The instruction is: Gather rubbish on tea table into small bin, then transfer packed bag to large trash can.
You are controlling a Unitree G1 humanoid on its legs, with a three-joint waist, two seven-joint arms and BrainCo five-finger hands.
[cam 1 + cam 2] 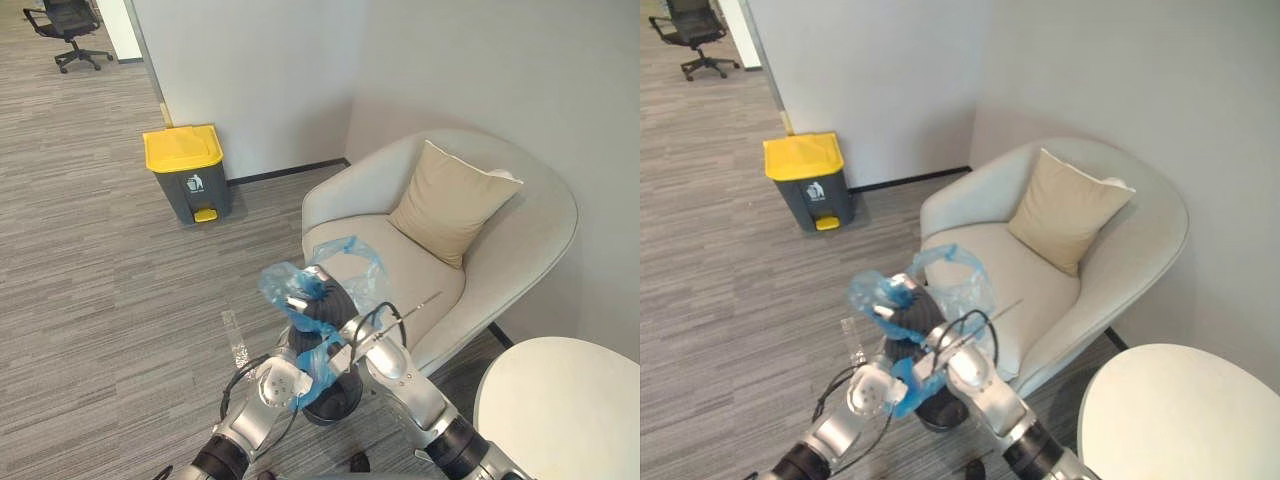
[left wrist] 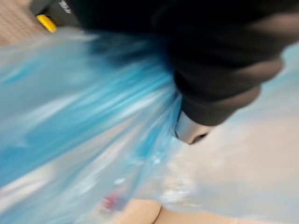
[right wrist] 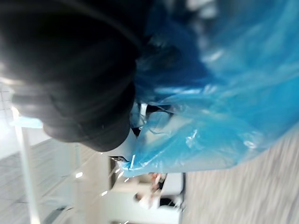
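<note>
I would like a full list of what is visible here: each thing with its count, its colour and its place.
plastic bag: one, translucent blue, raised at the two hands, above the small bin
small bin: one, black, on the grey carpet, partly hidden under the bag
large trash can: one, grey with a yellow lid, farther back on the carpet
armchair: one, cream, behind the bag
cushion: one, tan, leaning on the armchair's back
round table: one, white, beside the armchair
office chair: one, black, far back
left hand: dark cover, against the bag
right hand: dark cover, against the bag
</note>
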